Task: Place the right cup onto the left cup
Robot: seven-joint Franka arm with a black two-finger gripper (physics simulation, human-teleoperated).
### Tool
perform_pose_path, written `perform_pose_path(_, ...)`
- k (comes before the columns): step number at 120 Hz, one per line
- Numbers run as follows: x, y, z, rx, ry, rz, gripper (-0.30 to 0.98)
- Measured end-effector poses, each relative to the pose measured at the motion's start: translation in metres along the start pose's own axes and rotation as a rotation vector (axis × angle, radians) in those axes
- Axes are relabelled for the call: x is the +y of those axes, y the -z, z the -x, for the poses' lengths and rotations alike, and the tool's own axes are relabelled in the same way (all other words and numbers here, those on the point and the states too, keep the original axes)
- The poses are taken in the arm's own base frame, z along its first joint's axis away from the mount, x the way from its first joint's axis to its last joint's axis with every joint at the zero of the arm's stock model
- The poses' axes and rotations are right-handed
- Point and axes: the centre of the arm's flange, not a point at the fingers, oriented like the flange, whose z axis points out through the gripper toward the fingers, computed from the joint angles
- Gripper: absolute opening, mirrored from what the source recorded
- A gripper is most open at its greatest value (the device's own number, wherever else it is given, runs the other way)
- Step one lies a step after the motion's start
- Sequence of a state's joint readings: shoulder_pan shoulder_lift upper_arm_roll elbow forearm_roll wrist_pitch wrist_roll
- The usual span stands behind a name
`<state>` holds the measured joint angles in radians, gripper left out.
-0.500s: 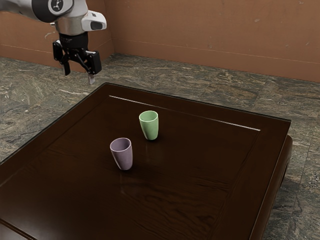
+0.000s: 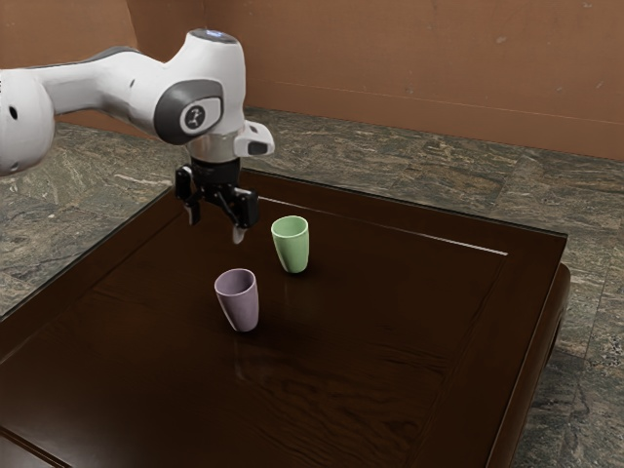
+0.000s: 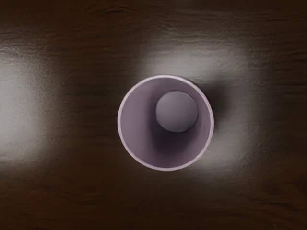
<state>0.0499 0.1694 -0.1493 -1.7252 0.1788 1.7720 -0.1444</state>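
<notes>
Gripper (image 2: 215,228), spread open, has advanced toward the purple cup (image 2: 238,302). I judge it above and slightly short of that upright cup; align, then lower.

Room, kind unclear | brown walls (image 2: 409,68) | veined stone floor (image 2: 419,174) | dark wooden table (image 2: 390,302)

Room light soft, moderate. Wall (image 2: 409,63) behind my gripper (image 2: 215,229) evenly lit, warm; my arm's shell (image 2: 227,73) bright above my jaws. Table (image 2: 361,341) below them dark, with faint sheen. Wrist view dimmer: two pale, diffuse glare patches on the wood below my jaws, one around the purple cup (image 3: 134,120), one apart from it. Rim catches light; inside, deep shade beside a paler base. Soft dark shadow just outside.
</notes>
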Motion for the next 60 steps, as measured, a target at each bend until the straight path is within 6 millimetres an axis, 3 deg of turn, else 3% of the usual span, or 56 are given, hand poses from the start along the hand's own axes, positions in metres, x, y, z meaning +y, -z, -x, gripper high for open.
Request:
perform_pose_path(20, 0.020, -0.071, 0.019, -0.013, 0.029, -0.004, 0.69)
perform_pose_path(32, 0.025, -0.095, 0.015, 0.013, 0.052, -0.002, 0.69)
perform_pose_path(41, 0.027, -0.101, 0.008, 0.047, 0.071, 0.006, 0.69)
perform_pose_path(60, 0.038, -0.092, -0.006, 0.117, 0.105, 0.032, 0.69)
